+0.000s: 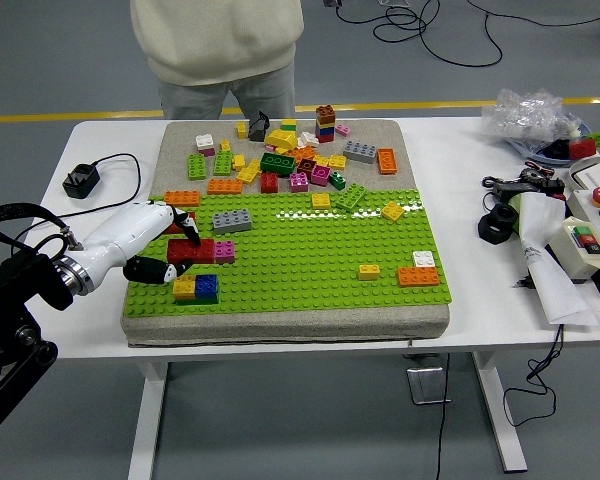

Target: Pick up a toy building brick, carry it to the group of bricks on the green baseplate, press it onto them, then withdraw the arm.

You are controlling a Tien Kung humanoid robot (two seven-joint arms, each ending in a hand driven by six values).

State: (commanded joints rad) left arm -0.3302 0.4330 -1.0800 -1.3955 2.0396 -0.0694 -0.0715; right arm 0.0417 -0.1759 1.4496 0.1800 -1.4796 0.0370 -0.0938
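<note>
My left hand (pixel 176 255) is shut on a red brick (pixel 192 250) and holds it over the near left part of the green baseplate (pixel 300 260). The red brick sits just behind the yellow and blue bricks (pixel 196 287) and beside a pink brick (pixel 224 250). I cannot tell whether the red brick touches the plate. A grey brick (pixel 232 220) lies further back. The right arm is out of view.
A pile of loose bricks (pixel 290 160) lies at the back of the grey mat. A person stands at the far side. A black plug and cable (pixel 80 180) lie left of the mat. Tools and a control box (pixel 585 235) crowd the right.
</note>
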